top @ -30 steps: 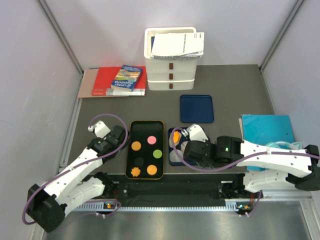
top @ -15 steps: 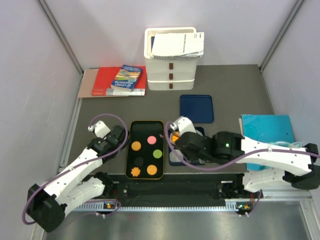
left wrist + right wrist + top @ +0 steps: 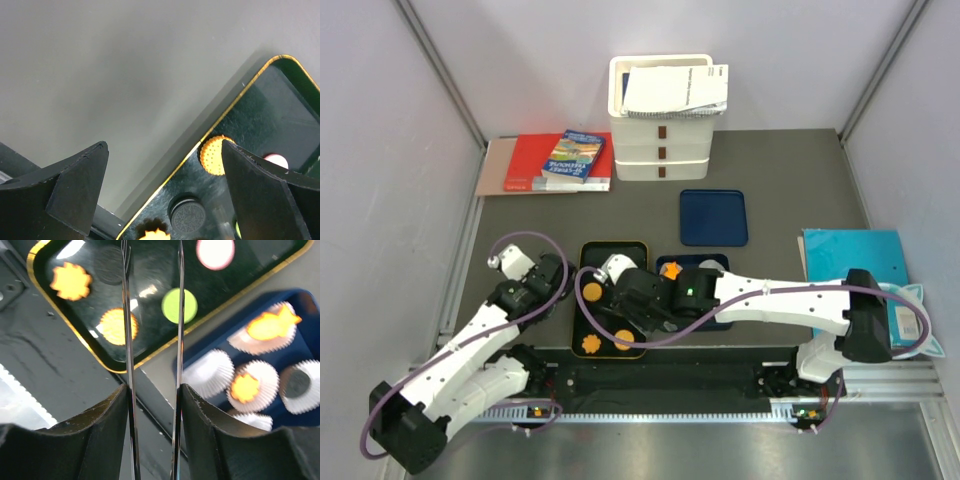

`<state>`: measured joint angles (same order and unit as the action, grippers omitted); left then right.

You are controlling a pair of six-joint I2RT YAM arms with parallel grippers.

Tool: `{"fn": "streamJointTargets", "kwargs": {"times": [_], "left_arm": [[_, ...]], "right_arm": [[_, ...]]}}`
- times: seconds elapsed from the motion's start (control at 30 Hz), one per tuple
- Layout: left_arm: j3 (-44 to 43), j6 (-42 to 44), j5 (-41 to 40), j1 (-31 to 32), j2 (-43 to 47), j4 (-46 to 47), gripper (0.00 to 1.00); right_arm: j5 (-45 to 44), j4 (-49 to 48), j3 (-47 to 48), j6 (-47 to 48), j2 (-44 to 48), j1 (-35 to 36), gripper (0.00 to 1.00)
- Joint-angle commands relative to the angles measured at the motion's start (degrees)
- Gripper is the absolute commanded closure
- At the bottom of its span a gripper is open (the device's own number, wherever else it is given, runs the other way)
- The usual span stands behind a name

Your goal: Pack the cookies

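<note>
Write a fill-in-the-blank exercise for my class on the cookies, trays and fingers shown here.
1. The black tray has a ___ rim.
2. The white paper cups sit in a tray coloured ___.
3. The fish-shaped cookie is ___.
4. The fingers of the left gripper stand ___, holding nothing, and the right gripper holds metal tongs.
Missing words: gold; blue; orange; open.
</note>
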<state>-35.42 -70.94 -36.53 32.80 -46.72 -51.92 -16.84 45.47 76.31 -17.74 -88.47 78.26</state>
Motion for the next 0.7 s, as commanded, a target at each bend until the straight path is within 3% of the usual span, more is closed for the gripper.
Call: {"fn": "streamJointTargets", "kwargs": {"times": [0.0,0.17,0.67], "left_arm": [[0.2,-7.2,-4.2,0.3,-0.6,-5.4,0.01],[-0.5,-11.8,-5.5,0.3,-3.0,-8.8,0.01],[0.0,-12.4,-5.7,0.3,-1.4,-9.0,0.01]], "right_arm": [[3.4,-6.7,3.4,2.2,-1.0,0.6,0.55],[3.3,-7.2,5.1,2.8,-3.6,0.2,0.55],[1.1,-8.6,3.8,3.1,-5.1,-1.5,0.55]]}}
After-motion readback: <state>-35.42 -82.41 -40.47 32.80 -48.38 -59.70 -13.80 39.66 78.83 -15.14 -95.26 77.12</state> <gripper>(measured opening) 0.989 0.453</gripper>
